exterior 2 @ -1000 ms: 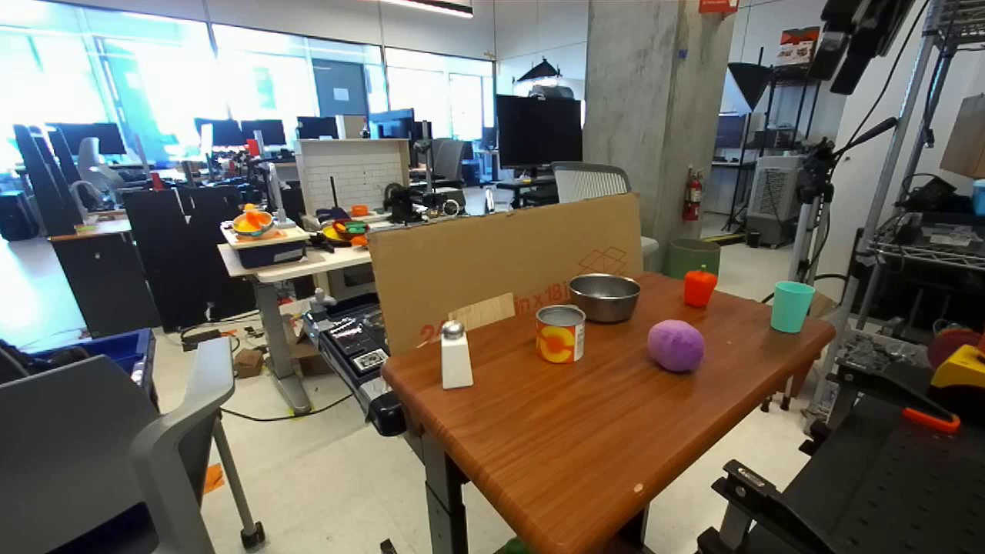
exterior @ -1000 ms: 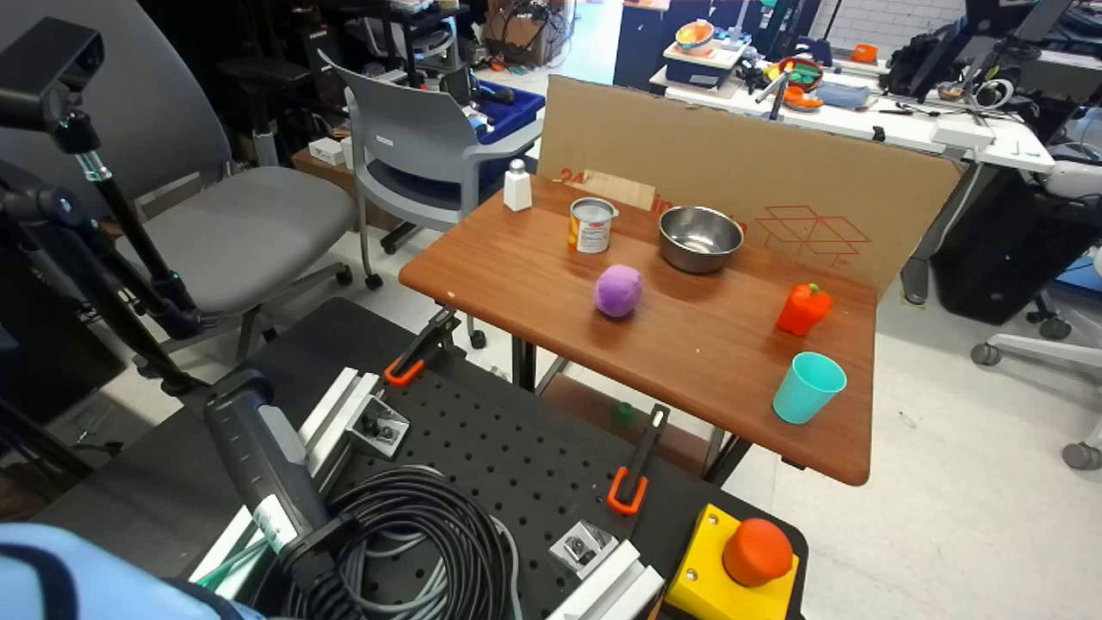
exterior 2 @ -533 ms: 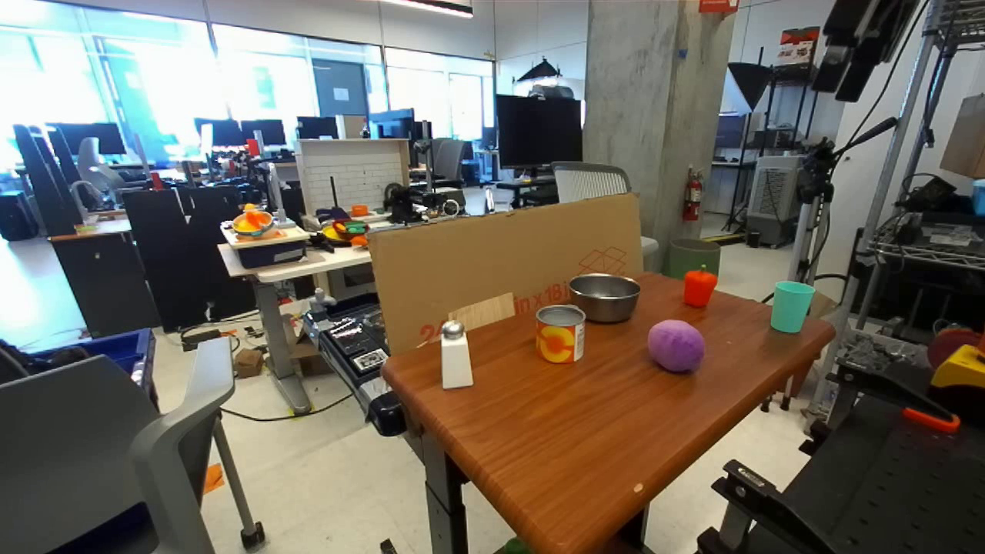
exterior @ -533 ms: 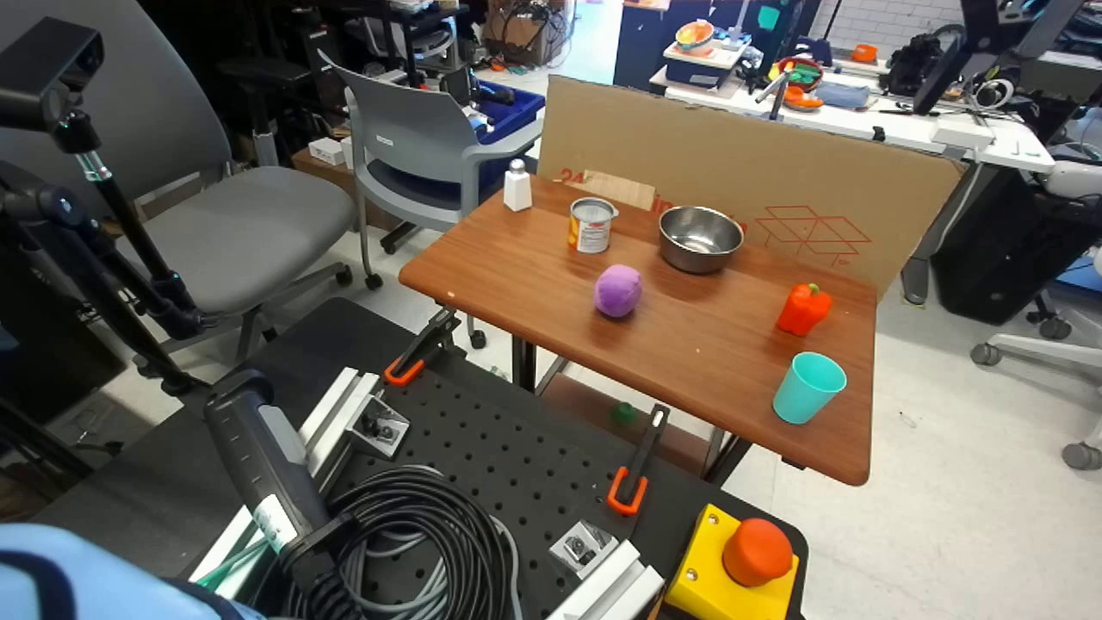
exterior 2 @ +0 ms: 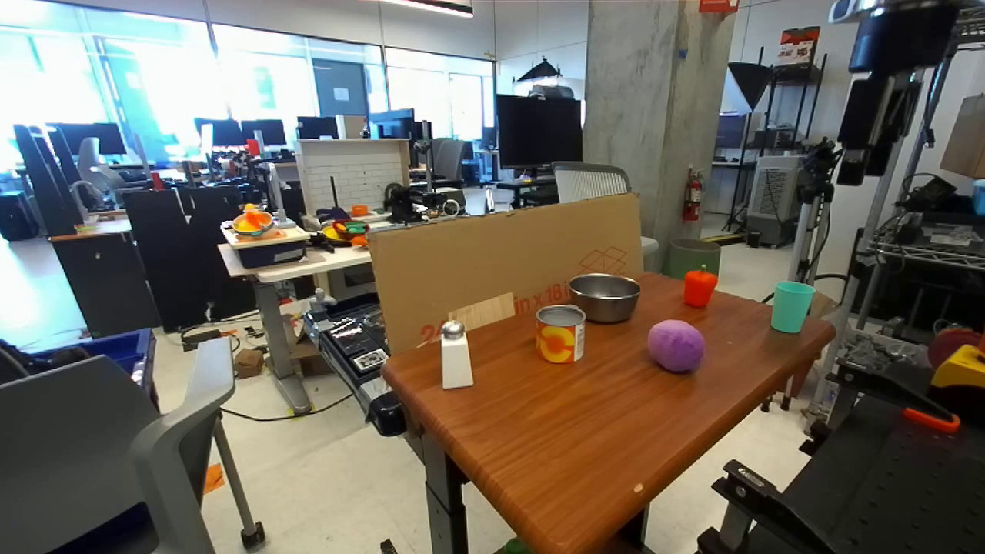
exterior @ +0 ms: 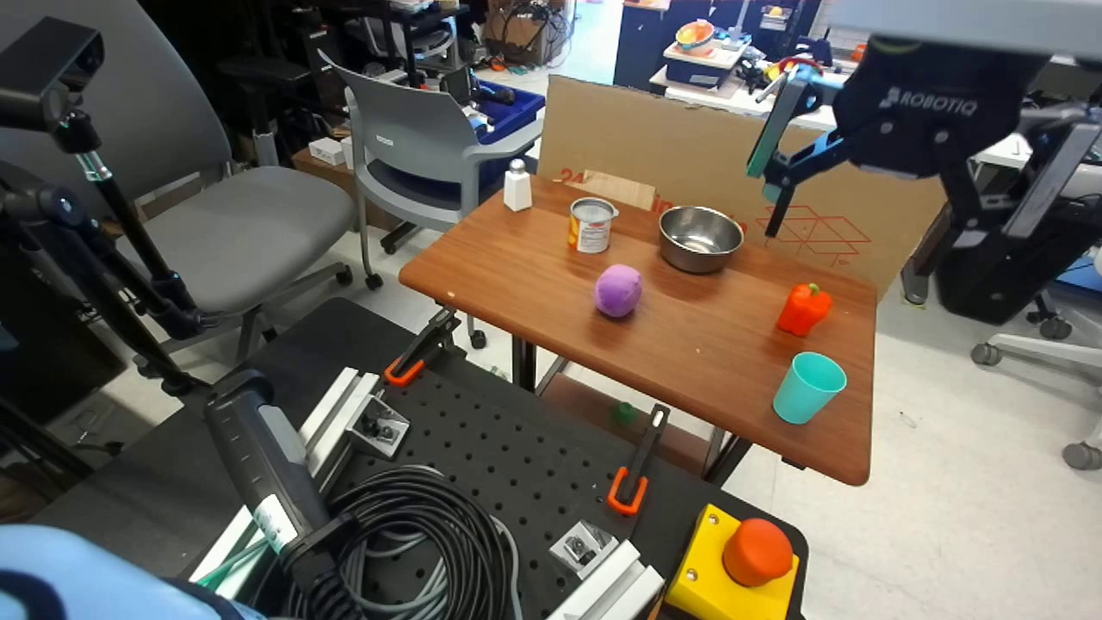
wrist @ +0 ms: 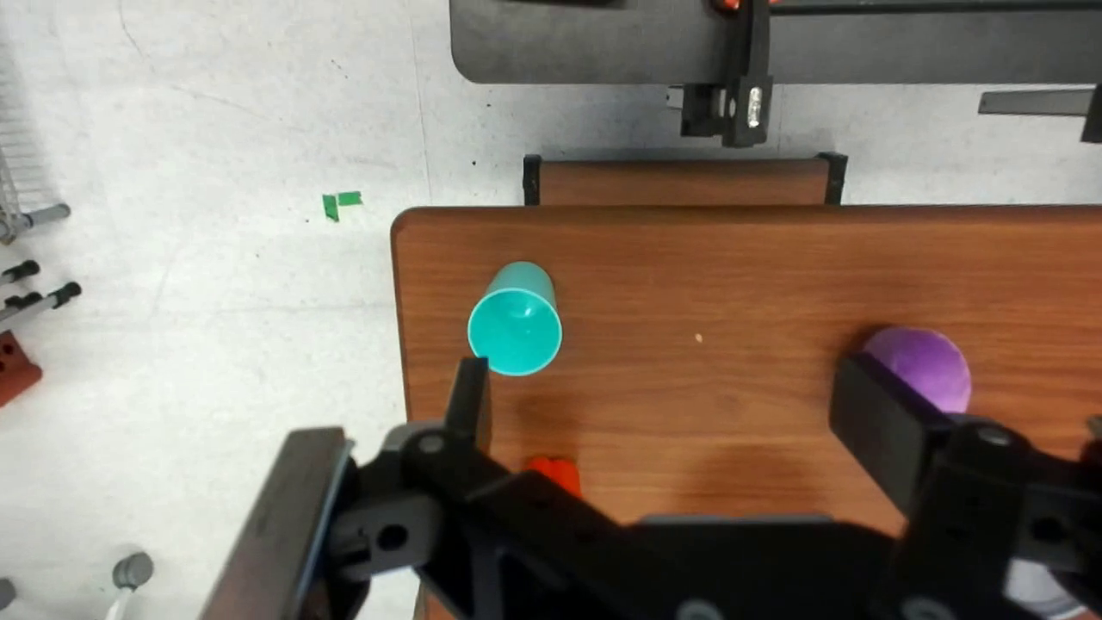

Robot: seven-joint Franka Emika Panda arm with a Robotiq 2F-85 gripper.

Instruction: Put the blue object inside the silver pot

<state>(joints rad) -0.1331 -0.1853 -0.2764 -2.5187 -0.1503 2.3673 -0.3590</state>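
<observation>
The blue object, a teal cup (exterior: 809, 389), stands upright near the table's corner. It shows in both exterior views (exterior 2: 791, 308) and in the wrist view (wrist: 516, 320), upper left of my gripper. The silver pot (exterior: 696, 258) stands near the back of the table by the cardboard; it also shows in an exterior view (exterior 2: 604, 305), and the inside that I see holds nothing. In the wrist view I cannot make it out behind the gripper. My gripper (exterior: 865, 228) hangs high above the table, jaws wide apart with nothing between them; it also shows in the wrist view (wrist: 663, 379).
An orange-red pepper (exterior: 804, 310) stands near the cup and shows partly in the wrist view (wrist: 555, 472). A purple ball (exterior: 618, 291), a can (exterior: 591, 226) and a white shaker (exterior: 516, 188) stand farther along the table. A cardboard sheet (exterior: 732, 142) lines the back edge.
My gripper has come down into both exterior views, at the upper right, and now points downward over the table. The cup, the pot and the other objects have not moved.
</observation>
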